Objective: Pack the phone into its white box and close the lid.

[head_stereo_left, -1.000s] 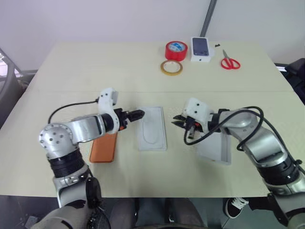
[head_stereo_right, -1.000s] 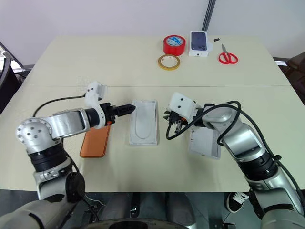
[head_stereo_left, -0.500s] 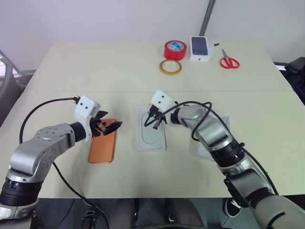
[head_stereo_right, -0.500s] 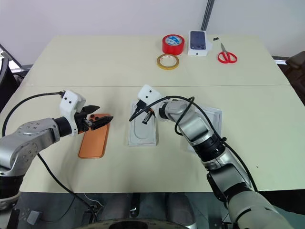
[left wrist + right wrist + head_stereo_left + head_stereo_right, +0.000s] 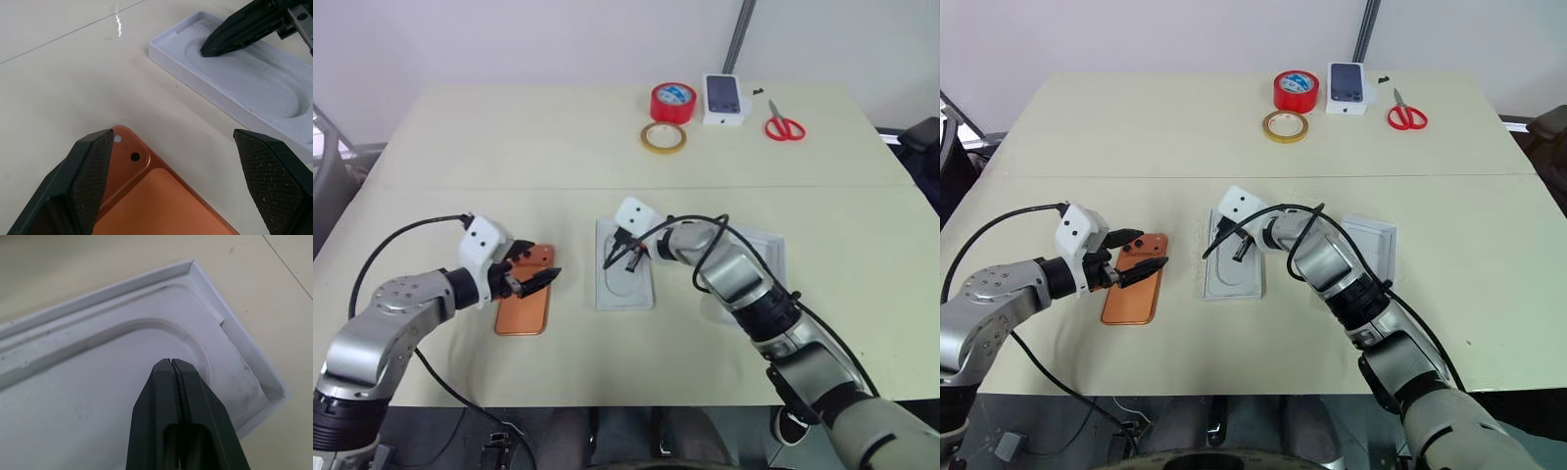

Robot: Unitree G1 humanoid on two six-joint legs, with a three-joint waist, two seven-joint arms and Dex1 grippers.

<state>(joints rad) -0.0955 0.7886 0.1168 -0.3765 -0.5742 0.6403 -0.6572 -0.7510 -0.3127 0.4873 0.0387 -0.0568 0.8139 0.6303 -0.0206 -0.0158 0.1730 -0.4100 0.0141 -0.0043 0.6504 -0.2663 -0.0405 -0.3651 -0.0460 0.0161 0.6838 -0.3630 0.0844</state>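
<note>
Phone (image 5: 524,303) lies flat on the table (image 5: 509,147), camera end away from the robot. Left gripper (image 5: 1139,257) hovers over that end, jaws wide, holding nothing. Just right of the phone, a white tray with an oval recess (image 5: 626,277); right gripper (image 5: 172,364), jaws pressed together and empty, points into the recess. Further right of the phone, another white tray (image 5: 1371,243).

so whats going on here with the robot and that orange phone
The left gripper hangs open over the phone, which lies flat on the table, not gripped. The right gripper is shut, its tip in the oval recess of the white tray. Another white tray lies further right.
</note>
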